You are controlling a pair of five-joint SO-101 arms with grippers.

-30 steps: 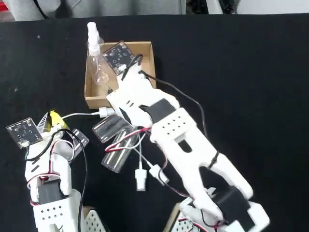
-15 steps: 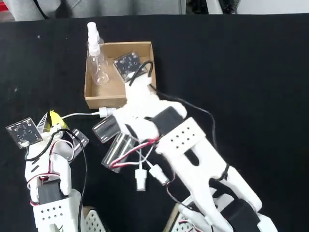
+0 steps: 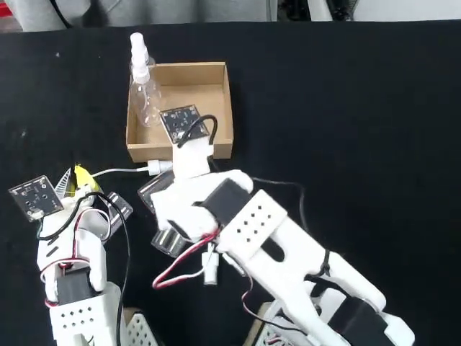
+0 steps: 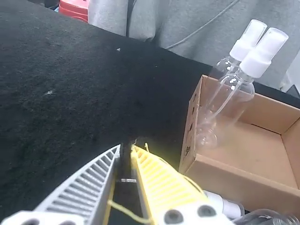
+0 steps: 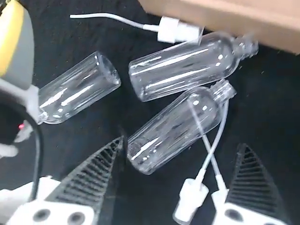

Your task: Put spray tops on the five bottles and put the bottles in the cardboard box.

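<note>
Nothing — between right tool (image 5: 182, 143) tips (spread).

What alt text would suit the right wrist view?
The open right gripper hangs over three clear bottles without tops, lying on a black table. Loose spray tops lie beside them, near the edge of a cardboard box.

Clear glossy plastic bottles (image 5: 180, 65); smooth white plastic spray tops (image 5: 176, 29); matt brown cardboard box (image 3: 180, 66); counter (image 3: 346, 108) in black, matt, faintly fuzzy cloth; ribbed plastic left gripper (image 4: 126, 150).
</note>
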